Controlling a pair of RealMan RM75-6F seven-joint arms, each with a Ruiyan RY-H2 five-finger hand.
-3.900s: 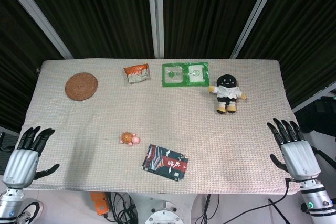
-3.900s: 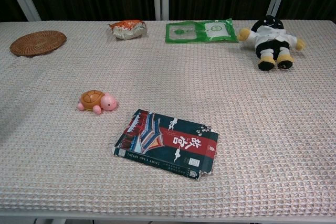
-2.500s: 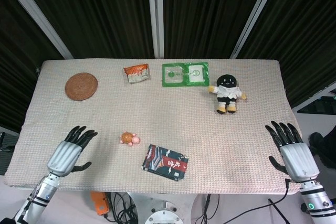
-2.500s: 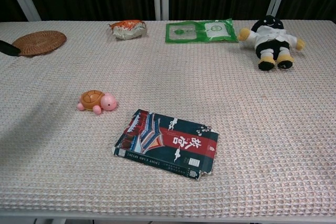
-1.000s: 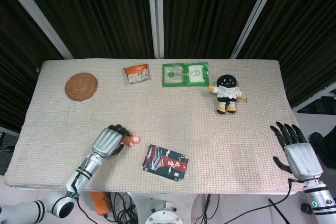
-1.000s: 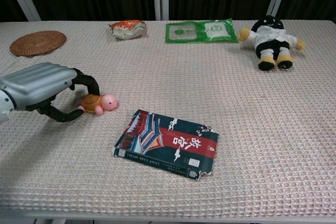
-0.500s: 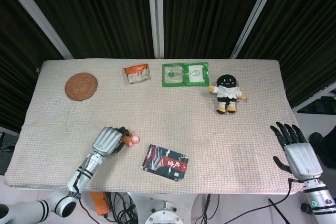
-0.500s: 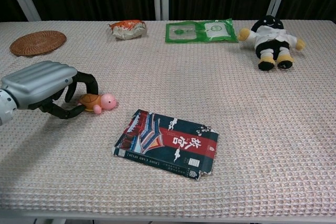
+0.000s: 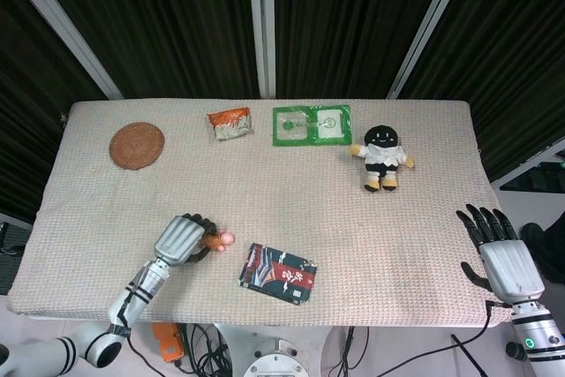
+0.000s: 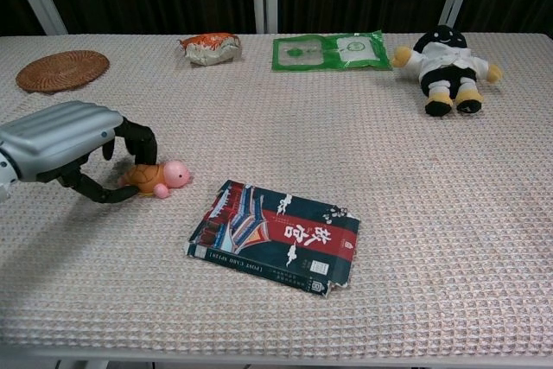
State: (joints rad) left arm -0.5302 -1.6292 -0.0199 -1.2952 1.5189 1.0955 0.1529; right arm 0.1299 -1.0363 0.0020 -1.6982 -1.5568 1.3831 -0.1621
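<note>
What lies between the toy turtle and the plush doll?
Only bare cloth lies between the toy turtle, with the left hand's fingers around it, and the plush doll; the head view shows this.

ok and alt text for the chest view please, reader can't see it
The robot's left hand reaches around a small toy turtle on a cloth-covered table, beside a dark printed packet. Along the far edge lie a woven coaster, an orange snack bag, a green packet and a plush doll.
</note>
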